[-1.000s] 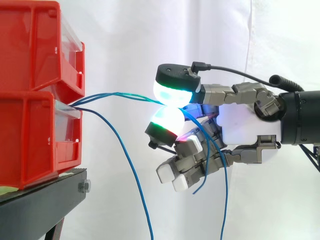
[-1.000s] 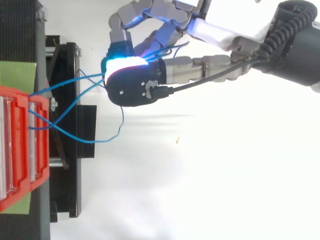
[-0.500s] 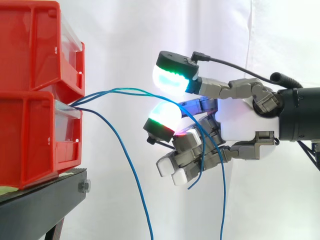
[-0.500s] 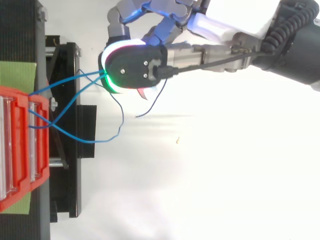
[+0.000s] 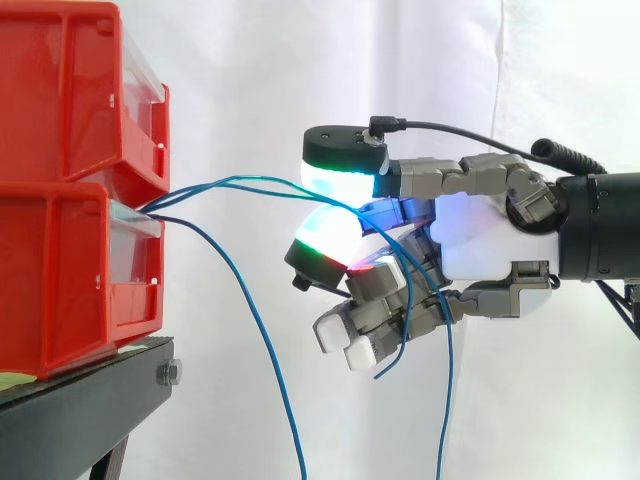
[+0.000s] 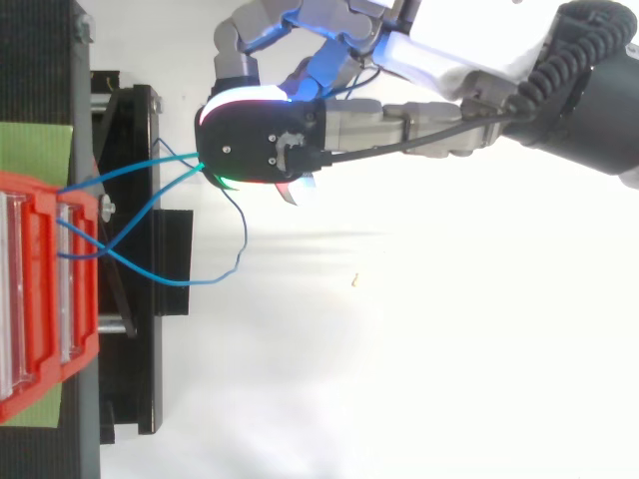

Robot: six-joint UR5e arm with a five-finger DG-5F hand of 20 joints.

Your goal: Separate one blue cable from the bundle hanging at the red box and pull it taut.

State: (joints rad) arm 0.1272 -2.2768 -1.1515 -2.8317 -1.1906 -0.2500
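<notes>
Side view, slack strand: a thin, slack blue cable (image 5: 262,345) leaves the lower bin's front, sags and drops past the bottom edge, well apart from the hand.
Arched pair: two thin cables, one blue and one blue-green (image 5: 250,181), leave the same spot on the bin. They rise in a shallow bow and run to the right into the hand, curved rather than drawn straight.
Hand: the grey and white robot hand (image 5: 480,245) comes in level from the right and faces the bins with clear air between. The arched pair passes into it. I cannot tell whether it clamps them or only lets them run through.
Tails: beyond the hand a long blue tail (image 5: 446,400) hangs straight down and out of the picture. A short blue loose end (image 5: 388,368) curls just beneath the hand.
Bins: an upper red plastic bin (image 5: 60,90) sits stacked on a lower red plastic bin (image 5: 55,280). Each has a clear front panel, and the cables come out at the top of the lower panel (image 5: 135,265).
Bench: a black metal stand (image 5: 90,395) carries the bins at the left.
Backdrop: a white curtain (image 5: 250,60) hangs behind everything.
Top view, cable paths: the strands cross one another just off the bins. Two go on to the hand (image 6: 449,50), and one loops out over the white floor (image 6: 243,244).
Top view, extras: a flat green sheet (image 6: 35,150) lies beside the bins, and a small brown speck (image 6: 353,280) lies on the floor, well apart from the cables.
</notes>
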